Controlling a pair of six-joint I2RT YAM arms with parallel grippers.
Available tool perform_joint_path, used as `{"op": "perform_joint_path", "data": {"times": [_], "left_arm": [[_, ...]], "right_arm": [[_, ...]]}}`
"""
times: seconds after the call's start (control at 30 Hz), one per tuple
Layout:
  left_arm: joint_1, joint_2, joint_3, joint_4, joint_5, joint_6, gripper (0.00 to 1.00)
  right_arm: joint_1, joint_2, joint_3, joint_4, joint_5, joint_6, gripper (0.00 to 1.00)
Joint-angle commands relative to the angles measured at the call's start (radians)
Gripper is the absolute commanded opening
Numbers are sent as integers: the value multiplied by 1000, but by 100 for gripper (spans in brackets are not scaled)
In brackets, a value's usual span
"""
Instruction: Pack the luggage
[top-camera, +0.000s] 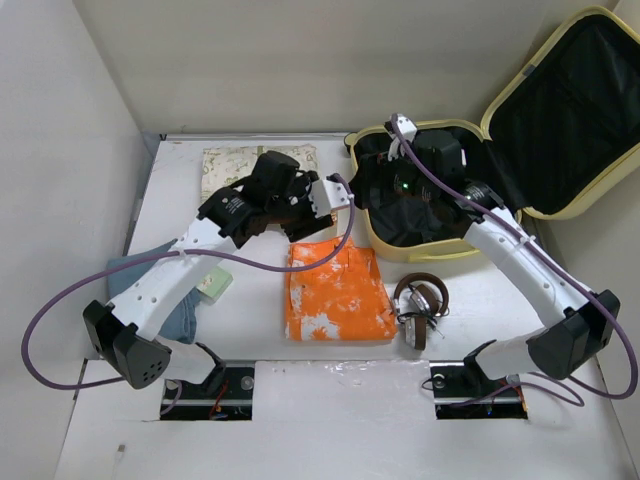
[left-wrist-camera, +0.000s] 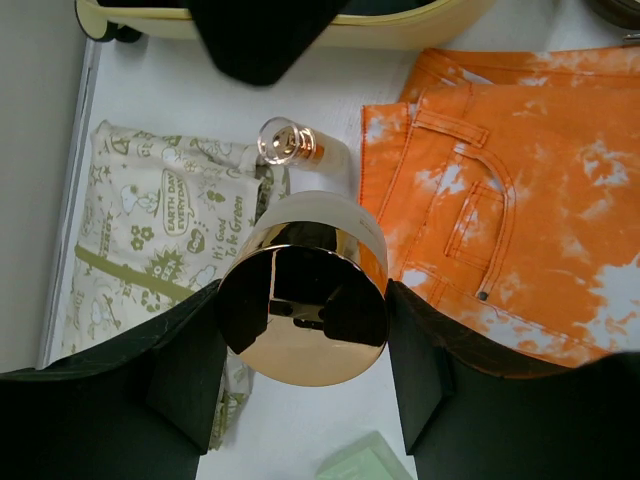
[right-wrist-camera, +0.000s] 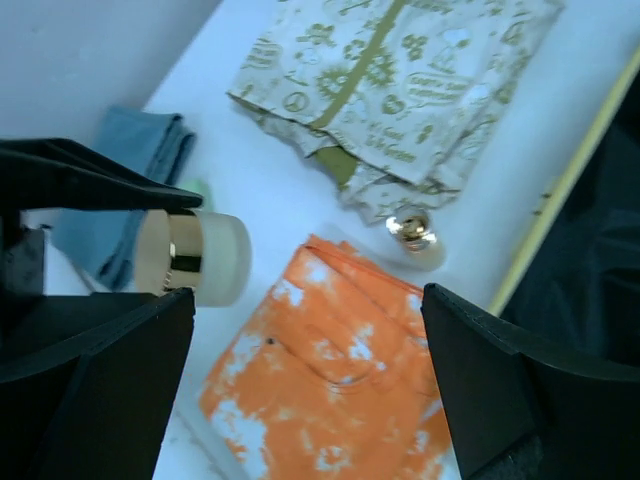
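The luggage (top-camera: 560, 120) is a pale yellow hard-shell suitcase lying open at the back right, its black-lined base (top-camera: 420, 250) toward me and its lid raised. My left gripper (top-camera: 305, 210) (left-wrist-camera: 303, 350) hangs above the table between a patterned cloth and orange shorts. It is shut on a round cream jar (left-wrist-camera: 310, 225) (right-wrist-camera: 200, 255) with a shiny gold lid. My right gripper (top-camera: 372, 190) (right-wrist-camera: 308, 310) hovers at the suitcase's left edge, open wide with nothing between its fingers. The yellow rim (left-wrist-camera: 420, 30) (right-wrist-camera: 570, 180) shows in both wrist views.
Orange tie-dye shorts (top-camera: 335, 290) (left-wrist-camera: 520, 180) (right-wrist-camera: 330, 380) lie mid-table. A cream-and-green printed cloth (top-camera: 235, 160) (left-wrist-camera: 150, 230) (right-wrist-camera: 400, 90) lies at the back, with a small gold-capped bottle (left-wrist-camera: 290, 145) (right-wrist-camera: 415, 235) beside it. There are also headphones (top-camera: 422, 305), a blue cloth (top-camera: 150, 270) and a pale green box (top-camera: 215, 283).
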Motion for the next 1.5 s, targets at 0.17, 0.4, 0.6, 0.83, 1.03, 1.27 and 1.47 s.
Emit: {"op": "perform_joint_path", "data": {"times": [0.17, 0.4, 0.6, 0.83, 1.03, 1.27, 1.47], "left_arm": [[-108, -25, 95, 60, -47, 30, 0], [-122, -5, 95, 80, -57, 21, 0], [-122, -5, 95, 111, -81, -1, 0], [-122, -5, 84, 102, -72, -1, 0], [-122, -5, 75, 120, -63, -10, 0], [-122, -5, 75, 120, -63, -31, 7], [-122, 17, 101, 120, -106, -94, 100]], "right_arm": [[33, -76, -97, 212, -142, 234, 99], [53, -87, -172, 231, -174, 287, 97], [44, -76, -201, 242, -240, 321, 93], [64, -18, -187, 301, -251, 330, 91], [73, 14, -178, 331, -265, 348, 64], [62, 5, -187, 331, -265, 359, 13], [-28, 5, -197, 331, -265, 379, 0]]}}
